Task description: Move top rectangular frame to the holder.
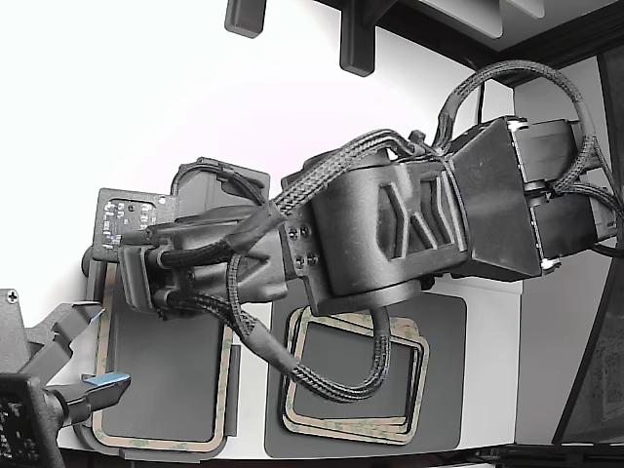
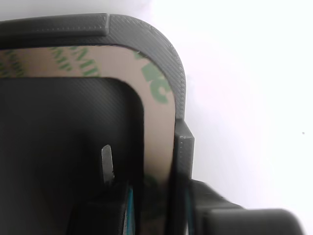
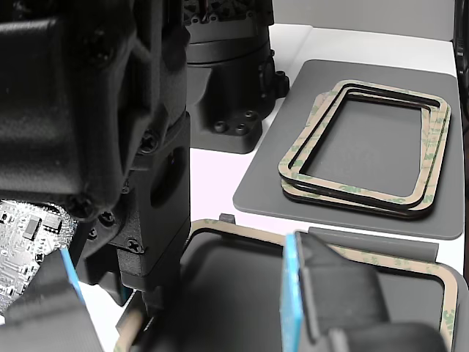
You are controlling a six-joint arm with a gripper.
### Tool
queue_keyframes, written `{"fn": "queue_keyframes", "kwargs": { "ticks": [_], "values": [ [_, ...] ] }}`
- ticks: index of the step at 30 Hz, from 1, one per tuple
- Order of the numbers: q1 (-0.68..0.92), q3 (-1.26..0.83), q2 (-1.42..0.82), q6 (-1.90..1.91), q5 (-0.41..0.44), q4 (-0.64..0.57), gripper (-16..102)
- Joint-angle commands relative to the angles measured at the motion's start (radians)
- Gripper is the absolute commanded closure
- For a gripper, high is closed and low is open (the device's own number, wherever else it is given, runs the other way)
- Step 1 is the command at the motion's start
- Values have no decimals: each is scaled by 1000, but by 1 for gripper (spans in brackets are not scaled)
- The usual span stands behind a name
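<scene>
At the exterior view's left I see the holder [image 1: 232,385], a grey rounded-corner plate with raised edge tabs, with the top rectangular frame [image 1: 164,441] lying flat inside its rim; the tan band with faint green patches runs along the holder's inner wall around a dark hollow middle. My arm [image 1: 390,229] reaches across from the exterior view's right, and its gripper [image 1: 146,278] sits low over the holder's far edge, at the frame's border. From the wrist view, the frame [image 2: 156,122] lies against the holder's curved corner wall [image 2: 168,54], and dark finger parts [image 2: 105,210] stand on either side of the tan band and the wall; whether the jaws are clamped on the frame or merely straddling it, I cannot tell. Further toward the exterior view's right lies a darker grey mat [image 1: 444,331] carrying a stack of similar frames [image 1: 414,385], slightly fanned, well apart from the holder. A second arm's blue-padded finger [image 1: 107,378] shows at the exterior view's lower left, near the holder's edge.
</scene>
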State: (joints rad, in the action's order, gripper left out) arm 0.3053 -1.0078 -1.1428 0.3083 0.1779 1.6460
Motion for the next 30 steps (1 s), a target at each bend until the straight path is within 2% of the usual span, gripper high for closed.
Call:
{"fn": "queue_keyframes", "kwargs": {
  "ticks": [1, 7, 15, 24, 30],
  "values": [
    [-6, 25, -21, 2, 0, 8, -13],
    [-5, 37, -29, -11, 6, 8, -14],
    [-35, -28, -150, -81, 43, -20, -14],
    [-189, -454, -554, -222, -9, -290, -14],
    [-310, -900, -920, -259, -95, -554, -14]
  ]
}}
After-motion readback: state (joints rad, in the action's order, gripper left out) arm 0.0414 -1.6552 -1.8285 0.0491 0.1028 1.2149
